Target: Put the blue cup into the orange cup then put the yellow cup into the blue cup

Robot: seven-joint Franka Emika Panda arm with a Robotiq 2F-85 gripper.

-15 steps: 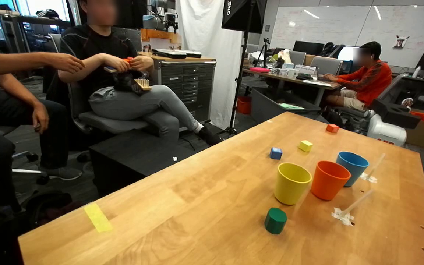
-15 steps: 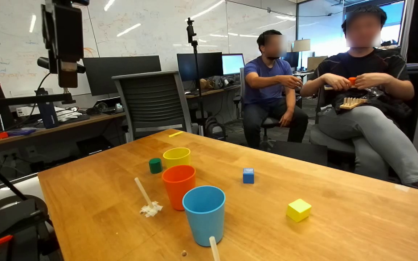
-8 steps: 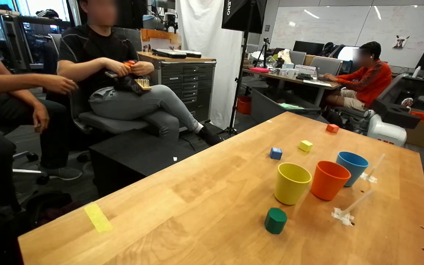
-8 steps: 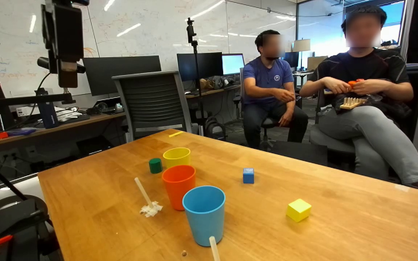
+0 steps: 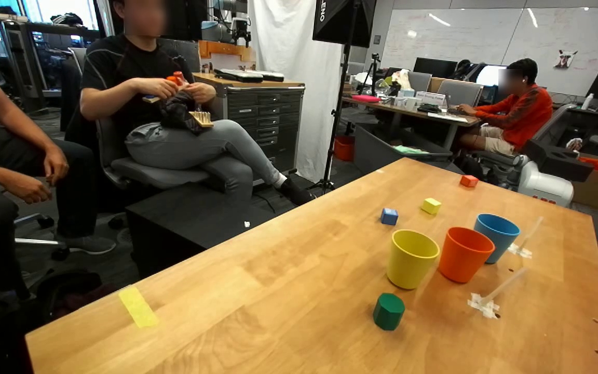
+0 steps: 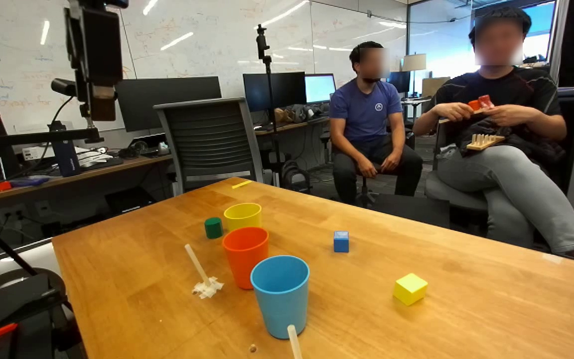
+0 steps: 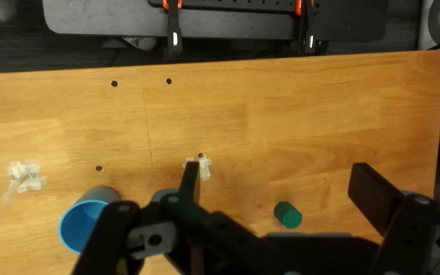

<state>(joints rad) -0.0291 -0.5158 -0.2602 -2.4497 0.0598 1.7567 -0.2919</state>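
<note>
Gripper [image 7: 274,173] wide apart above the desk [image 7: 319,114]; I hold nothing. None nested yet: blue cup [image 6: 282,301], orange cup [image 5: 465,255] and yellow cup [image 5: 412,262] upright on it, orange in the middle. Both placements left, I judge; blue first.

Right of centre in an exterior view, we are seeing a yellow cup [image 5: 412,267], an orange cup [image 5: 463,262] and a blue cup [image 5: 500,244], all plain, on a tabletop [image 5: 278,306] patterned in honey-brown wood grain. Lower down we are noting a dark-green block [image 5: 389,312]; higher, a blue block [image 5: 389,216], a yellow block [image 5: 431,206] and a red block [image 5: 469,181]; and, in the wrist view, a mostly black pincer [image 7: 275,175].
</note>
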